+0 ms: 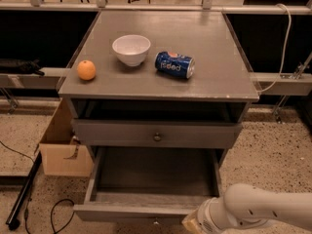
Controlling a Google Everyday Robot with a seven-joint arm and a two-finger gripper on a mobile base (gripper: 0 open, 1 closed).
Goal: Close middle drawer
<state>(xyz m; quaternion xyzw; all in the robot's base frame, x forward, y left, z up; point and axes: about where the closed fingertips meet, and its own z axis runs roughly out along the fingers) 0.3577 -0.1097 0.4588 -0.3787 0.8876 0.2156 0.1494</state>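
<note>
A speckled stone floor (273, 145) runs under a dark, railed backdrop, and a grey cabinet (195, 28) fills the middle of the view, seen from above and in front.

The middle drawer (146, 172) is pulled far out toward six o'clock, showing its bare grey inside, with its flat front at the low edge of the view. Above it the uppermost drawer front (117, 133) stands close under the cabinet top, with a dark gap over it.

A white robot arm (273, 206) reaches in from four o'clock. A cardboard box (61, 152) stands on the floor at the cabinet's nine o'clock side, just beside it.

The gripper (195, 224) is a cream-coloured end at five o'clock, right at the right-hand part of the pulled-out front. It is drawn together; whether it touches the front, I cannot tell, since the frame edge cuts it off.

On the cabinet top, a white bowl (131, 49) stands upright left of centre. A blue soda can (174, 65) lies on its side at the bowl's four o'clock, near it but apart. An orange (86, 70) sits at the bowl's eight o'clock, close to the left edge.

A small round dark knob (157, 137) marks the centre of the uppermost front.
</note>
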